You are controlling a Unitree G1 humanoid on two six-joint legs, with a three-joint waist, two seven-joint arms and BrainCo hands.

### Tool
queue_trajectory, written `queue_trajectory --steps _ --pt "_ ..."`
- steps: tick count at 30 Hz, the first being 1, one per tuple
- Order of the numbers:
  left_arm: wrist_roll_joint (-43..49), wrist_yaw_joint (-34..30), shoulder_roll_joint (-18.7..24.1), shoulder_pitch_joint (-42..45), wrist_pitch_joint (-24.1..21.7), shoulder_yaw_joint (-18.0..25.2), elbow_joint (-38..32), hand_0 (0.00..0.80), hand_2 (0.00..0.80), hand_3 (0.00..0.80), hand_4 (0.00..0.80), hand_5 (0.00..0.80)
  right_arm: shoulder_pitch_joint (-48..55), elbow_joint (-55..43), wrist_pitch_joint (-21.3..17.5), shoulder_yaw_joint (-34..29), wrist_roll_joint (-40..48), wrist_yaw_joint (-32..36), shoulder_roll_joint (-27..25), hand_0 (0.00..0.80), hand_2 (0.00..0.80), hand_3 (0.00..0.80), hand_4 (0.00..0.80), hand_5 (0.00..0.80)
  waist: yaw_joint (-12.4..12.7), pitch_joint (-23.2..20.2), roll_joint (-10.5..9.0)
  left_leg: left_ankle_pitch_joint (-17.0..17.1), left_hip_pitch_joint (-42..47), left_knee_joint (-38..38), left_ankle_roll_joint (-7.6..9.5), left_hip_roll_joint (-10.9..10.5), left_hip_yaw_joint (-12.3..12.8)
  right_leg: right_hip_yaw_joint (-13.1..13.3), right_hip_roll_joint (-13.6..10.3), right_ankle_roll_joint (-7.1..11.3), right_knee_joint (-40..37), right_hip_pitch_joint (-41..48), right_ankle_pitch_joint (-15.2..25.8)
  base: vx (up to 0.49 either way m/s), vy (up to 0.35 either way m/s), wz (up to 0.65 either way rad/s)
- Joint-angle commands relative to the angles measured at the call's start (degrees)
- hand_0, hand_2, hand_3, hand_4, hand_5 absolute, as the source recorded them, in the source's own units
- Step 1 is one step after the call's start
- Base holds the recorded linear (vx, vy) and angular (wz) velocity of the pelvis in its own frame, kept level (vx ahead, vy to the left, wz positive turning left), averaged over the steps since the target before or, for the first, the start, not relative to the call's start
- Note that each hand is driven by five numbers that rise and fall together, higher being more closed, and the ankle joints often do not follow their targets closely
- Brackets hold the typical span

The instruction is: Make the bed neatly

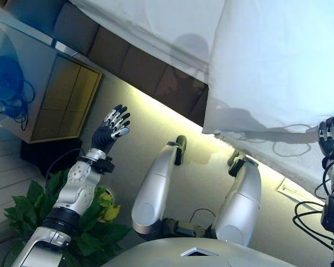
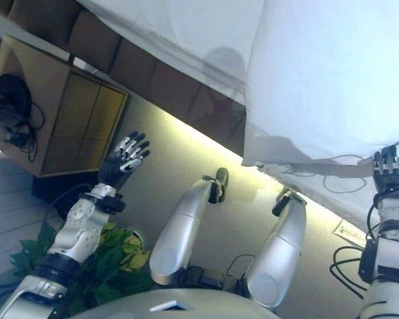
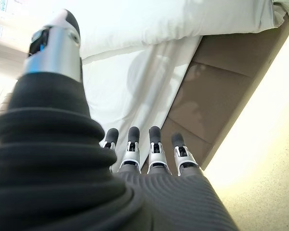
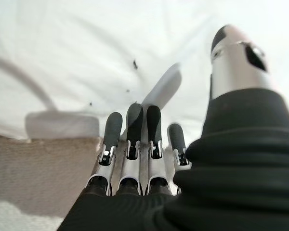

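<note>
A white duvet (image 1: 267, 61) covers the bed and its edge hangs over the side, above a white sheet (image 1: 156, 28) and the brown padded bed base (image 1: 128, 61). My left hand (image 1: 114, 128) is raised in the air beside the bed, fingers straight and spread, holding nothing; it stays apart from the cloth. My right hand (image 1: 331, 136) is at the duvet's hanging lower edge. In the right wrist view its fingers (image 4: 135, 139) point straight at the white cloth (image 4: 86, 57) without gripping it.
A bedside cabinet (image 1: 61, 94) with yellowish panels stands left of the bed, black cables (image 1: 5, 83) lying on top. A green leafy plant (image 1: 94, 222) sits on the floor under my left arm. A paper slip (image 1: 292, 190) lies on the floor near the bed.
</note>
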Motion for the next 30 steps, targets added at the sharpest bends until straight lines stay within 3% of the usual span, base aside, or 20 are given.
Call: queue_trajectory --steps 1,9,30 --pt "-1.44 -0.38 -0.11 1.58 -3.63 2.84 -2.07 0.0 0.0 0.0 0.0 0.0 3.68 0.11 -2.01 -1.28 5.1 3.46 0.2 0.0 0.0 0.0 0.0 0.0 -0.25 0.23 0.58 4.75 0.59 -5.64 -1.44 0.1 -2.51 0.05 -0.85 0.93 6.37 2.23 -2.99 -0.009 0.001 -0.04" --pt "-2.08 -1.15 0.67 1.76 -3.83 2.94 -2.08 0.0 0.0 0.0 0.0 0.0 4.2 1.32 1.27 -3.36 8.18 6.77 -1.6 0.0 0.0 0.0 0.0 0.0 -0.26 0.37 0.57 5.38 0.81 -6.74 -1.71 0.41 -2.39 -0.18 -0.7 1.26 4.97 2.66 -2.45 -0.005 -0.003 -0.02" --pt "-2.79 -2.71 2.71 1.23 -2.66 2.06 -2.37 0.0 0.0 0.0 0.0 0.0 -7.53 1.91 4.22 -0.21 7.7 1.43 -9.3 0.0 0.0 0.0 0.0 0.0 3.1 -0.17 0.69 7.03 1.49 -8.41 -2.05 -0.05 -3.79 -2.85 -2.31 1.59 5.66 3.83 -3.06 0.002 -0.007 0.0"
